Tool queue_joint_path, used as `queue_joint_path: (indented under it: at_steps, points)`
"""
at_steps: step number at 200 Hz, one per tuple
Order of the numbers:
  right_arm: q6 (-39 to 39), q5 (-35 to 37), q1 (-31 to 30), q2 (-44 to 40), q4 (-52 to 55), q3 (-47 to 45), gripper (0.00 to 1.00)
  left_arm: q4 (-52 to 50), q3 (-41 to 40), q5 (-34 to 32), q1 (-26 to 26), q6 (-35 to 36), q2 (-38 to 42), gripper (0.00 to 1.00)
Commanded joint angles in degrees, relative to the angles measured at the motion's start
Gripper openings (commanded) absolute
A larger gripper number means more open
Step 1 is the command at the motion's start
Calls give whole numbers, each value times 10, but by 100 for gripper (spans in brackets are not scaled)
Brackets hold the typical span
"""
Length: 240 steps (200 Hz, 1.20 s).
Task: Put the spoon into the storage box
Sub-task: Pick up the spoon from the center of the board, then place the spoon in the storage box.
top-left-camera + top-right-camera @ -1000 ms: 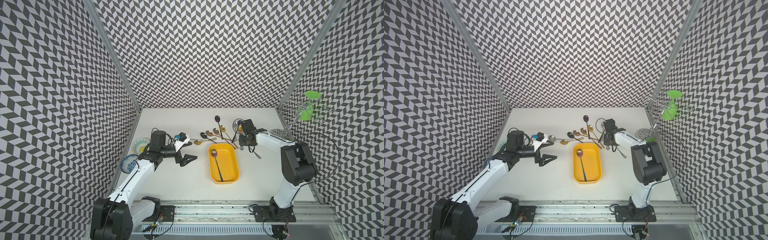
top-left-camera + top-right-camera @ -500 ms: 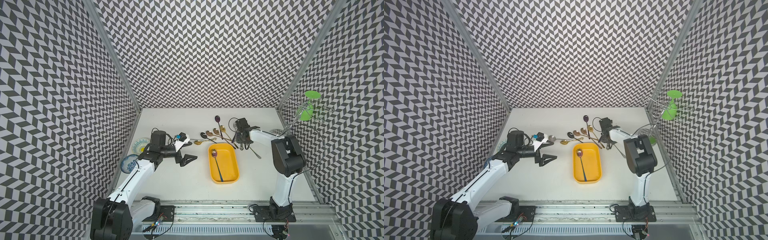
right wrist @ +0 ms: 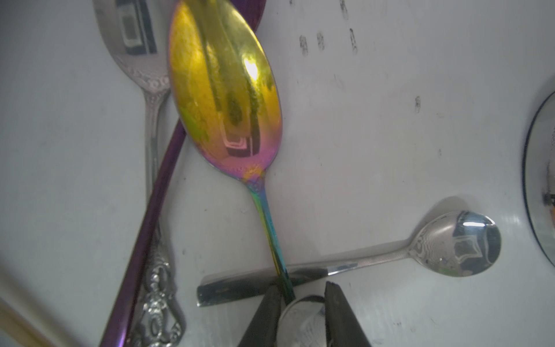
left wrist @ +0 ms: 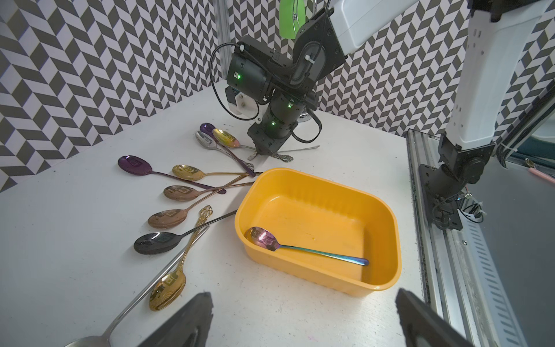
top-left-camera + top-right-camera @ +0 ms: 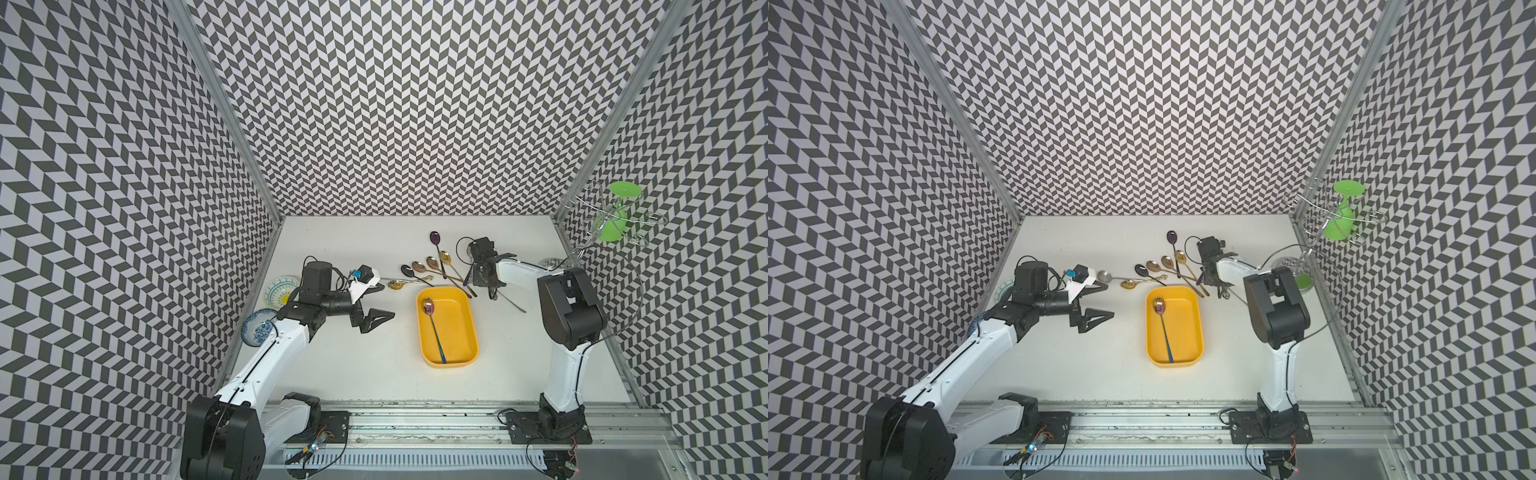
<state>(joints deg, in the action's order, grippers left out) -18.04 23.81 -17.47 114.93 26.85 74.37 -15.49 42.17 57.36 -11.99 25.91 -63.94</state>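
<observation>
Grab step: right gripper (image 3: 301, 287) has its jaws narrow around the rainbow spoon (image 3: 225, 90) handle partway along, on the table just past the storage box (image 5: 457, 328). Can't tell if it's clamped. Next needs a firm pinch, then a lift clear of the silver spoon (image 3: 459, 243) crossing it.

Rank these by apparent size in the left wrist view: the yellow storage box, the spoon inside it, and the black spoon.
1. storage box, clearly the largest.
2. Unranked: spoon inside it and black spoon. They look about equally long, so I will not order them.
</observation>
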Motion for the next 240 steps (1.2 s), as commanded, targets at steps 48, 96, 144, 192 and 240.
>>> queue_joint_path:
  at_steps: [48, 96, 144, 192, 240]
  points:
    - [8, 0, -1, -13, 13, 2, 0, 8, -9, 6, 0, 3, 11, 99]
    - [2, -10, -2, -71, 43, -1, 0, 8, -10, 5, 1, 3, 11, 99]
    - [-16, -73, -4, -159, 64, -32, 0, 8, -10, 7, 5, 4, 16, 99]
    - [-60, -215, -4, -280, 75, -54, 0, 9, -9, 12, 9, 2, 17, 99]
    - [-129, -396, -7, -349, 43, -89, 0, 11, -12, 23, 9, 7, 14, 99]
